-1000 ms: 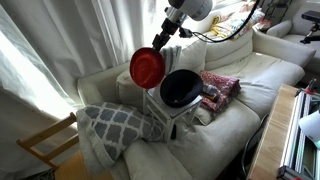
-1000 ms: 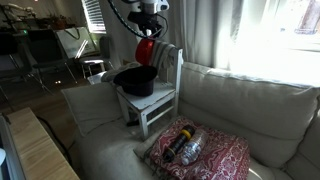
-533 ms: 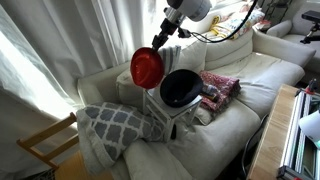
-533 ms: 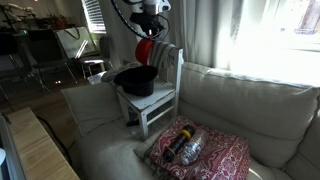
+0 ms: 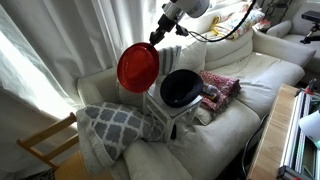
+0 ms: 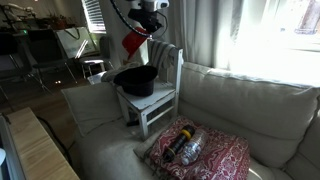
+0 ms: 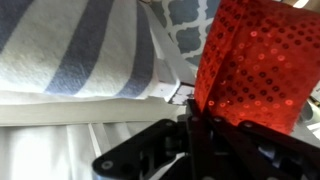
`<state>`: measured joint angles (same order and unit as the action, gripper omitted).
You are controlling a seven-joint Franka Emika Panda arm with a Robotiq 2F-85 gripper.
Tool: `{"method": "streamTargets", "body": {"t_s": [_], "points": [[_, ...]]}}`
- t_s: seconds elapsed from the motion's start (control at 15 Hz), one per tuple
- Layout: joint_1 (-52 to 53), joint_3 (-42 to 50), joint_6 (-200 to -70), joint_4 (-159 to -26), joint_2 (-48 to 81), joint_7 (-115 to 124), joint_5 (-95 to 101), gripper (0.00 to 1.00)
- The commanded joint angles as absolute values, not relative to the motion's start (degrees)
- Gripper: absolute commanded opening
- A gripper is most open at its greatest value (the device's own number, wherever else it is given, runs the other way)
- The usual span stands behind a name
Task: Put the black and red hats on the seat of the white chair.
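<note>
Red hat pinched at rim in gripper, hanging above and left of chair. Black hat already on seat. Left: lower red hat onto seat, release.

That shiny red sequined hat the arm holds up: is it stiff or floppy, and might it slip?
Probably fairly stiff: the red sequined hat holds a round shape though the gripper pinches only its edge. Likely light, since that one pinch carries it in the air. Its sequins, plain in the wrist view, might make it slippery.
</note>
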<state>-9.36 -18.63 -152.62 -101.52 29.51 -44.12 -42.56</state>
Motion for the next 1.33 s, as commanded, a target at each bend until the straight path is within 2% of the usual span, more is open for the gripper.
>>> {"method": "streamTargets", "body": {"t_s": [0.0, 0.33, 0.87, 1.07, 1.2, 1.27], "points": [[-9.8, -18.9, -147.0, -103.6, 23.9, -43.3, -45.3, 0.01], [-5.6, -11.7, -144.5, -111.1, 12.7, -33.1, -37.8, 0.01], [-0.3, -4.4, -162.8, -130.5, -1.0, -10.9, -8.8, 0.01], [-1.4, -1.6, -167.0, -137.7, -5.1, -3.0, 4.8, 0.01], [-8.4, -5.3, -165.6, -139.4, -8.1, 2.0, 13.7, 0.01], [-8.2, -5.9, -161.9, -138.9, -8.5, 8.7, 18.2, 0.01]]}}
